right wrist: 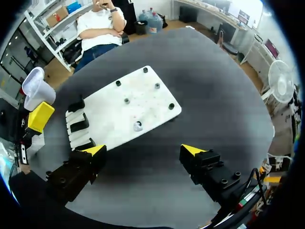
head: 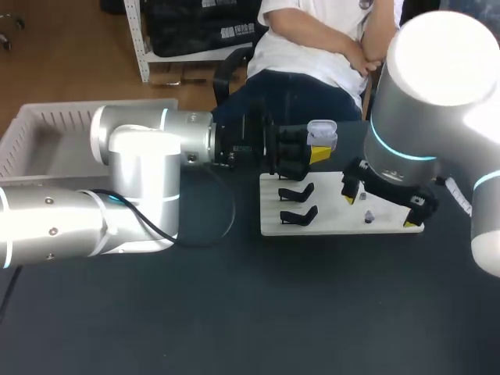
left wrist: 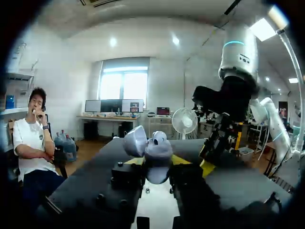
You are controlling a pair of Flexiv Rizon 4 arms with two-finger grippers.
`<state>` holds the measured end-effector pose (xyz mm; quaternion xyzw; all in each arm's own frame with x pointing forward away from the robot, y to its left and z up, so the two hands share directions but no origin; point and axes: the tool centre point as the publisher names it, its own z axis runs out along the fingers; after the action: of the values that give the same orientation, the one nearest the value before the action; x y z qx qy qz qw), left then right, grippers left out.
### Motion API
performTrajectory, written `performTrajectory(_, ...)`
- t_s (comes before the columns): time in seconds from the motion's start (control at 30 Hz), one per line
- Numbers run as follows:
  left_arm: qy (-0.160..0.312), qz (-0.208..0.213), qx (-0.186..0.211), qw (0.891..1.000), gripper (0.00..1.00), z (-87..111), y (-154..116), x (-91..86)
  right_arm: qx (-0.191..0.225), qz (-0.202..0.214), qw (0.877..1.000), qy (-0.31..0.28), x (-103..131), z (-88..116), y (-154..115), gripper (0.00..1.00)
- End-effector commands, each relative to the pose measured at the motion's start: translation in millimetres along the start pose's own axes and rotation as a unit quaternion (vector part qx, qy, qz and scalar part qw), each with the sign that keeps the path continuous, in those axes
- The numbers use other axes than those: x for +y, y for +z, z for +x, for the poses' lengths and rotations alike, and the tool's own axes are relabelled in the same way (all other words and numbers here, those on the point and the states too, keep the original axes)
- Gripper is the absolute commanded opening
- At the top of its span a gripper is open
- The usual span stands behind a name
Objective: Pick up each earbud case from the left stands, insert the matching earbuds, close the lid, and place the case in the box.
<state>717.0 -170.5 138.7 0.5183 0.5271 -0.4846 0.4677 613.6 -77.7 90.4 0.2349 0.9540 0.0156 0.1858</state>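
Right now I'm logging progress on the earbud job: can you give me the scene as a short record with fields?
Left gripper: shut on the earbud case, lid open
Right gripper: open, above the white board
Earbud: on a peg of the board, under the right gripper
Stands: black, those in view hold no case
Box: left of the board, no case visible inside

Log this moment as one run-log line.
left claw: shut on open earbud case | right claw: open above board | earbud: on board
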Motion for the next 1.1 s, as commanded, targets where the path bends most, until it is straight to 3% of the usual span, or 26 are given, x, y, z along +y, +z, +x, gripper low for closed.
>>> performTrajectory(0.03,0.002,-0.003,-0.002,1.0,0.0,0.7,0.3,-1.8,0.008,-0.017,1.0,-0.016,1.0,1.0,20.5,1.0)
performTrajectory(0.27,0.002,-0.003,-0.002,1.0,0.0,0.7,0.3,-1.8,0.01,-0.008,0.999,-0.037,-1.8,2.5,44.1,1.0)
performTrajectory(0.33,0.002,-0.003,-0.002,1.0,0.0,0.7,0.3,-1.8,0.013,-0.009,0.999,-0.034,-2.8,1.6,48.2,0.75)
performTrajectory(0.37,0.002,-0.003,-0.002,1.0,0.0,0.7,0.3,-1.8,0.014,-0.014,0.999,-0.035,-2.8,1.3,49.1,0.68)
performTrajectory(0.47,0.002,-0.003,-0.002,1.0,0.0,0.7,0.3,-1.8,0.014,-0.021,0.999,-0.036,-1.9,0.3,52.2,0.82)
performTrajectory(0.6,0.002,-0.003,-0.002,1.0,0.0,0.7,0.3,-1.8,0.013,-0.025,0.999,-0.032,-0.3,-1.8,56.1,0.78)
performTrajectory(0.7,0.002,-0.003,-0.002,1.0,0.0,0.7,0.3,-1.8,0.01,-0.032,0.999,-0.038,1.9,-3.1,58.0,0.93)
performTrajectory(0.73,0.002,-0.003,-0.002,1.0,0.0,0.7,0.3,-1.8,0.01,-0.033,0.999,-0.038,2.6,-3.8,59.0,0.87)
performTrajectory(0.87,0.002,-0.003,-0.002,1.0,0.0,0.7,0.3,-1.8,0.009,-0.037,0.999,-0.034,4.9,-5.9,63.7,0.76)
performTrajectory(0.93,0.002,-0.003,-0.002,1.0,0.0,0.7,0.3,-1.8,0.012,-0.04,0.999,-0.029,5.7,-6.2,66.2,0.77)
performTrajectory(1.0,0.002,-0.003,-0.002,1.0,0.0,0.7,0.3,-1.8,0.012,-0.042,0.999,-0.028,6.6,-5.4,68.1,0.68)
performTrajectory(1.1,0.002,-0.003,-0.002,1.0,0.0,0.7,0.3,-1.8,0.012,-0.043,0.999,-0.025,6.7,-4.0,70.5,0.69)
